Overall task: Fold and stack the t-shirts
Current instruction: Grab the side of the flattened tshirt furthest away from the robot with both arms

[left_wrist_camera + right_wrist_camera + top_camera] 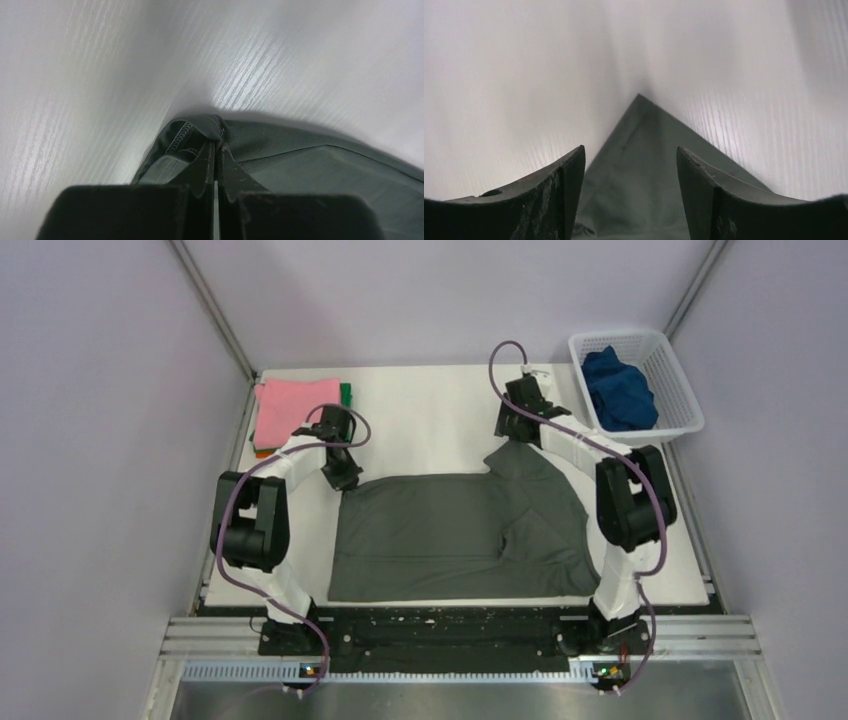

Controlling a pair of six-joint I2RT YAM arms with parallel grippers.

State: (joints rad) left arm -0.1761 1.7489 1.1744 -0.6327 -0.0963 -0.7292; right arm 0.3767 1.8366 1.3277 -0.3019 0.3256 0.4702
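A dark grey t-shirt [450, 535] lies spread on the white table [430, 415], its right side folded over. My left gripper [343, 478] is shut on the shirt's far-left corner; the wrist view shows the hem [200, 131] pinched between the fingers. My right gripper [512, 428] is open above the shirt's far-right pointed corner [640, 145], which lies between its fingertips. A folded pink t-shirt [290, 410] tops a stack at the far left, with a green t-shirt's edge [345, 394] and an orange t-shirt's edge [262, 452] showing beneath. A dark blue t-shirt [618, 388] lies crumpled in the basket.
A white plastic mesh basket [680, 390] stands at the far right corner. Grey walls enclose the table on three sides. A metal rail [450, 640] runs along the near edge by the arm bases.
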